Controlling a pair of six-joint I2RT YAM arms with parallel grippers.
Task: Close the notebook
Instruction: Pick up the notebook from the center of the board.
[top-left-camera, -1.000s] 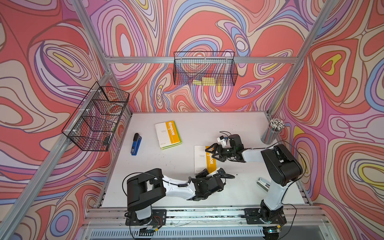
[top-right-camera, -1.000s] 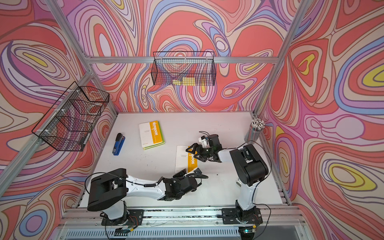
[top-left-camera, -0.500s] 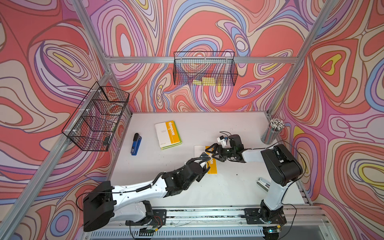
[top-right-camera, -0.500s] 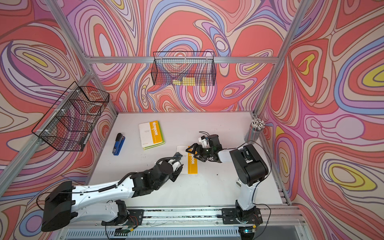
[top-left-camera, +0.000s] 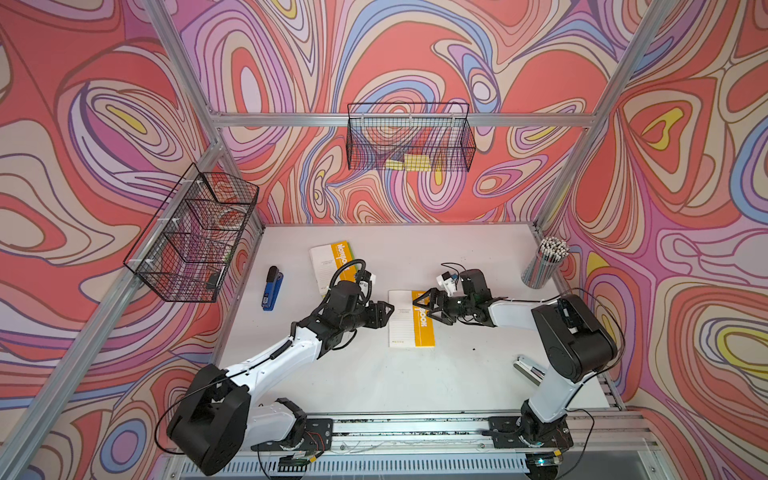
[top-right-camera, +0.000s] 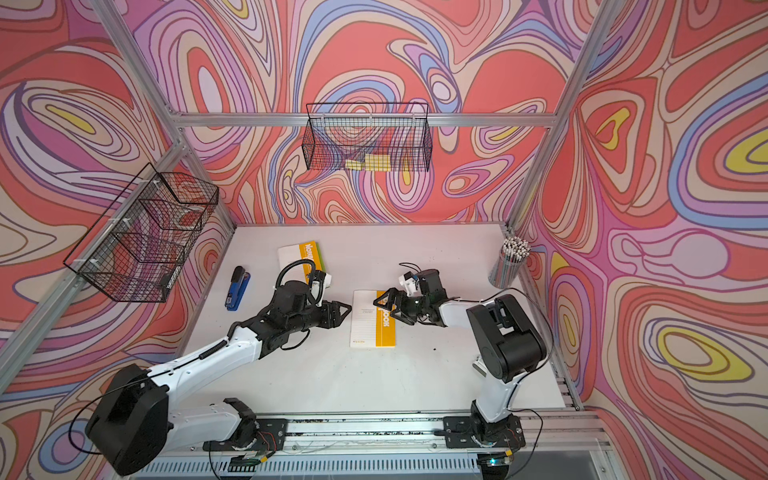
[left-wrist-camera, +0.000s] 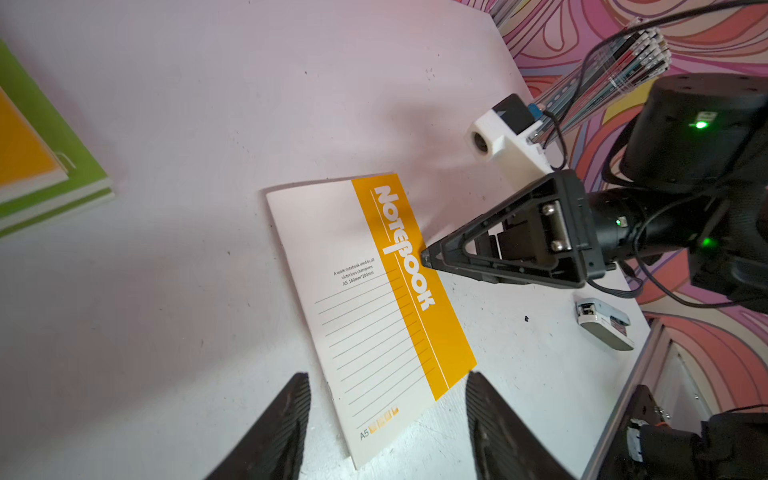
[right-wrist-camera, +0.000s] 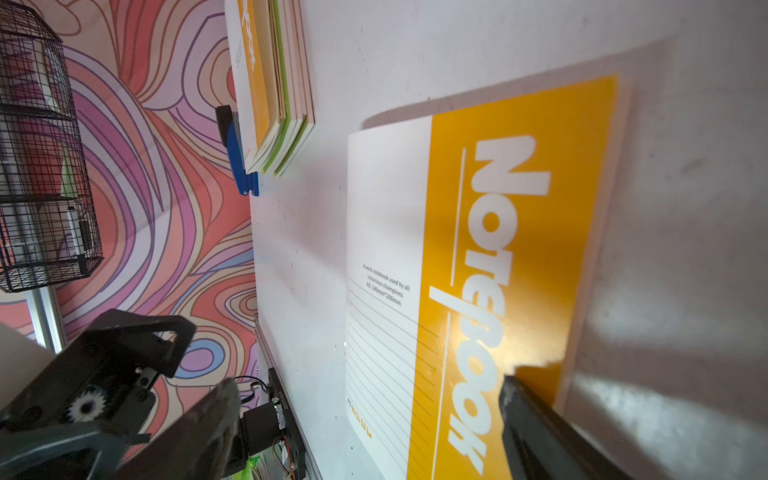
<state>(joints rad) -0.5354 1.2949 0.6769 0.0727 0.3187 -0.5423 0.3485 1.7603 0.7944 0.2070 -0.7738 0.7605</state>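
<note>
**A:** On the table (top-left-camera: 374, 374), near the middle, the notebook (top-left-camera: 409, 318) lies flat, cover up. Looks shut already.
**B:** What changed?
**A:** The left arm swung out from the front in abt 1 sec. Now the left gripper (top-left-camera: 390, 311) sits just beside the notebook's left edge. Its jaws are wider than before, holding nothing.
**B:** & the right gripper (top-left-camera: 424, 308)?
**A:** Also spread apart, empty. One fingertip (right-wrist-camera: 509, 384) rests on the orange strip.
**B:** So the job?
**A:** Prob done, I think.
**B:** Which way does it point?
**A:** Long side runs back wall to robot. The title starts at the far end.
</note>
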